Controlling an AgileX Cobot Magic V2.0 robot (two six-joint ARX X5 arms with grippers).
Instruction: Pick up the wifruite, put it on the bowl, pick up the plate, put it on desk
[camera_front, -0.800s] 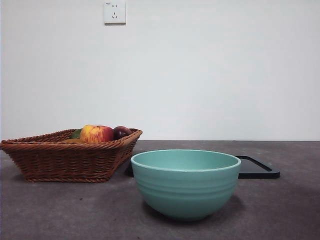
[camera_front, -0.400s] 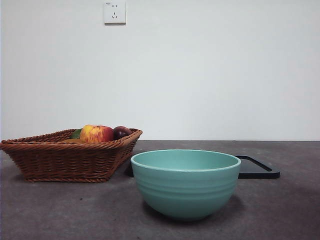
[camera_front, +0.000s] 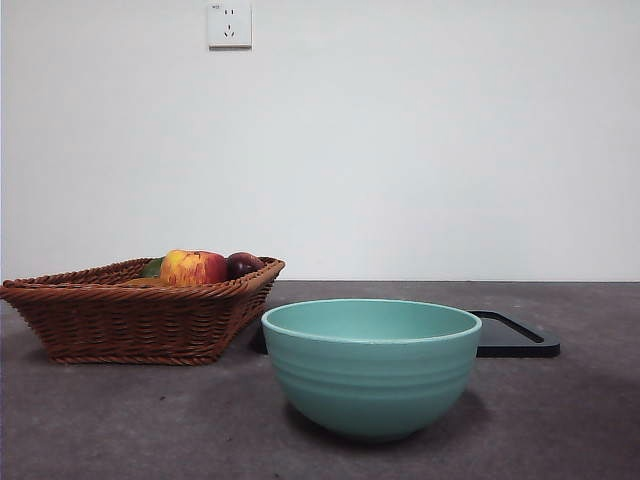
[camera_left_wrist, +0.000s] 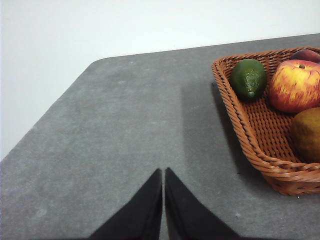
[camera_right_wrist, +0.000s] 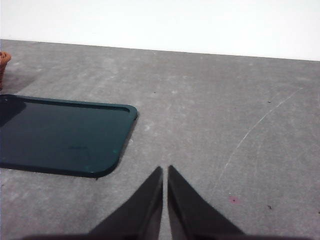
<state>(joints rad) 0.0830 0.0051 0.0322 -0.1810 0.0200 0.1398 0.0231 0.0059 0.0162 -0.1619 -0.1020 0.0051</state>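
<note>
The wifruite (camera_left_wrist: 306, 134), a dull golden-brown oval, lies in the wicker basket (camera_left_wrist: 260, 150) beside the apple, partly cut off by the left wrist view's edge. The teal bowl (camera_front: 371, 370) stands upright and empty-looking on the dark grey desk (camera_front: 560, 430), near the front. No plate shows in any view. My left gripper (camera_left_wrist: 163, 172) hangs shut over bare desk, well to the side of the basket. Over bare desk beside the black tray, my right gripper (camera_right_wrist: 165, 170) is shut too. Neither arm appears in the front view.
The basket (camera_front: 130, 320) at left also holds a red-yellow apple (camera_left_wrist: 296, 85), a green fruit (camera_left_wrist: 248, 77) and a dark purple fruit (camera_front: 243, 264). A flat black tray (camera_right_wrist: 60, 137) lies behind and right of the bowl. A wall rises behind the table.
</note>
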